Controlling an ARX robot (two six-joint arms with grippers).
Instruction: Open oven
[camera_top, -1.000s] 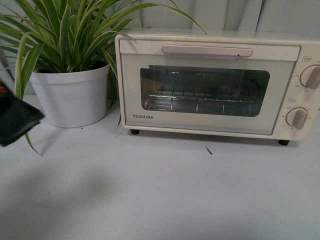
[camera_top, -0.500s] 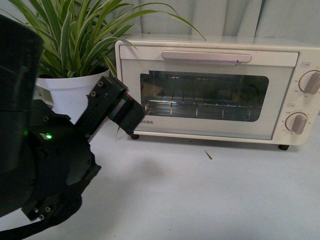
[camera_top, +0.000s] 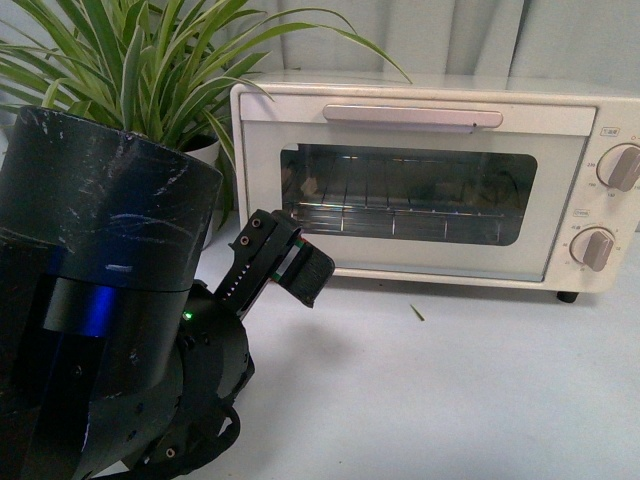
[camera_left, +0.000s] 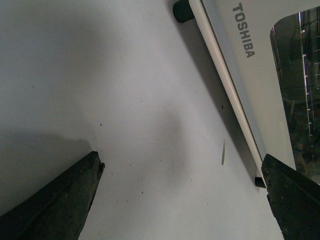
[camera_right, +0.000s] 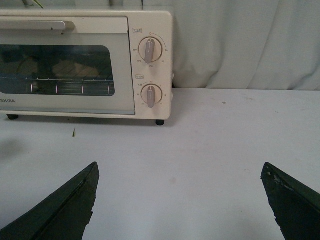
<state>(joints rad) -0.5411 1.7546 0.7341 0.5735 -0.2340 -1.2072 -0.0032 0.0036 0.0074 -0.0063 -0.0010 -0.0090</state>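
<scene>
The cream-white TOSHIBA oven stands at the back of the table with its glass door shut. Its bar handle runs along the top of the door, and two knobs are on its right side. A wire rack shows behind the glass. My left gripper is open and empty, low in front of the oven's lower left corner, apart from it. In the left wrist view my left gripper hangs over bare table beside the oven's bottom edge. My right gripper is open and empty, well short of the oven.
A spider plant in a white pot stands left of the oven, behind my left arm. A small leaf scrap lies on the white table before the oven. A grey curtain hangs behind.
My left arm has swung in from the left edge and now fills the front left. Its gripper has moved down and to the right, before the oven's lower left corner. The oven door stays shut.
</scene>
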